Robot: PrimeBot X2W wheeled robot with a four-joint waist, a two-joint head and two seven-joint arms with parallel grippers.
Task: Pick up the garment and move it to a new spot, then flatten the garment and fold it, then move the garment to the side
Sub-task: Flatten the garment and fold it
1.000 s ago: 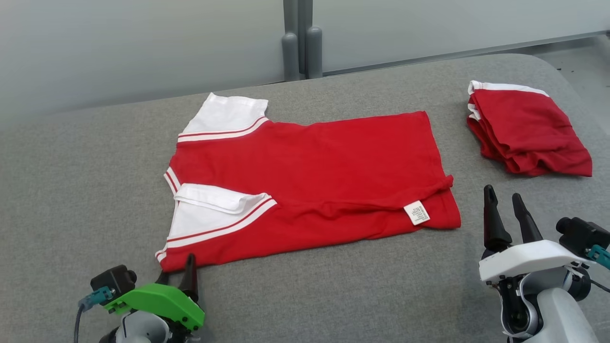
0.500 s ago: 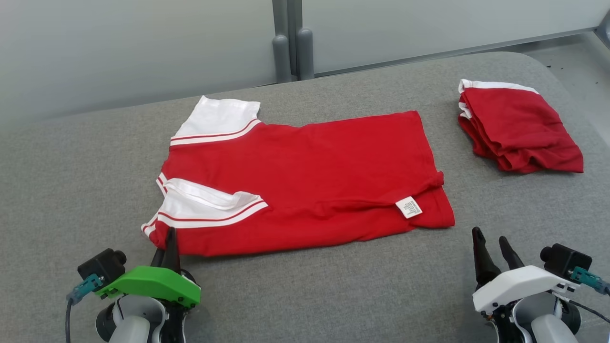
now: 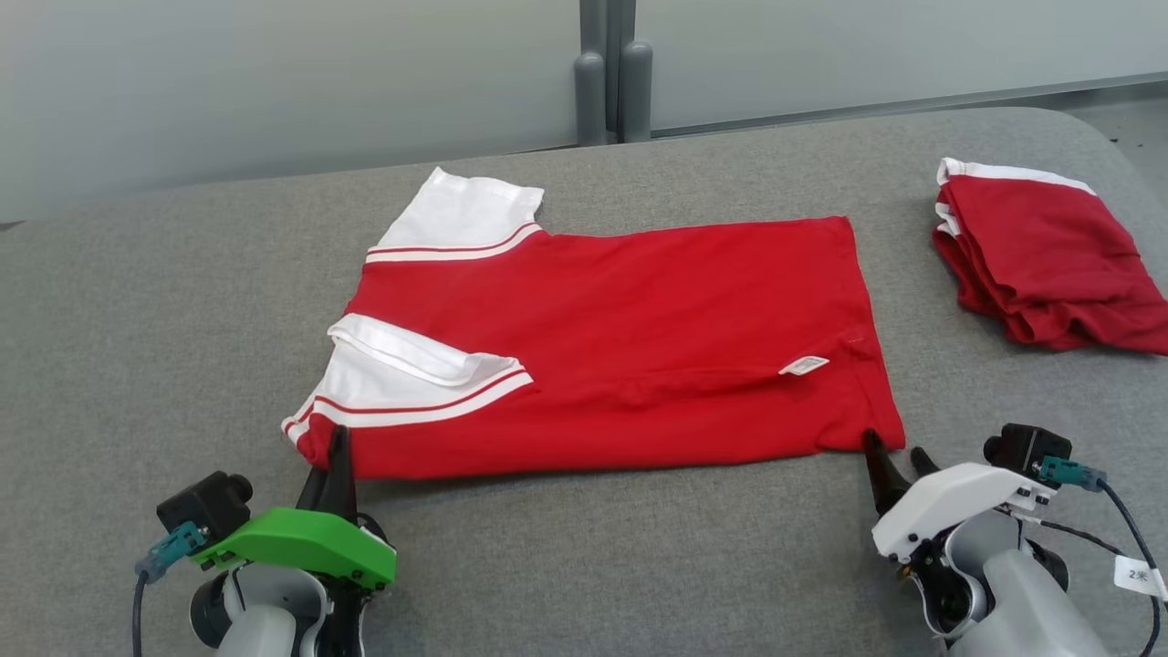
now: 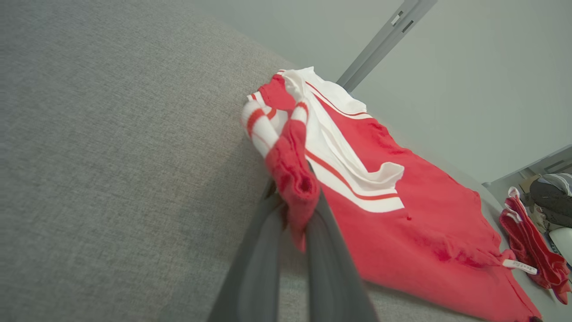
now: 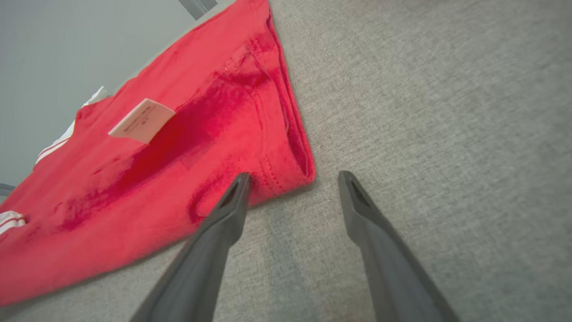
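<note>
The red shirt (image 3: pixel 620 310) lies flat on the grey padded surface (image 3: pixel 137 347). Its long axis runs from the left gripper (image 3: pixel 339 447) across to the right gripper (image 3: pixel 891 449). The white striped sleeves are at the left gripper's end and the hem is at the right gripper's end. The near sleeve is folded over onto the body.

A second ago the left gripper stood open at the near sleeve-end corner, and it has since closed on that corner. The right gripper was then well short of the hem and off to the side, and its tips have since come up to the near hem corner. The white label (image 3: pixel 803 366) near the hem lay face up then and now shows nearly edge-on.

In the left wrist view the left gripper (image 4: pixel 297 192) is clamped on a bunched fold of red fabric with striped trim. In the right wrist view the right gripper (image 5: pixel 295 179) is spread wide and holds nothing. One fingertip touches the hem edge, the other rests over bare grey surface, and the corner lies between them. A folded red garment (image 3: pixel 1040 265) sits well beyond the right gripper.
</note>
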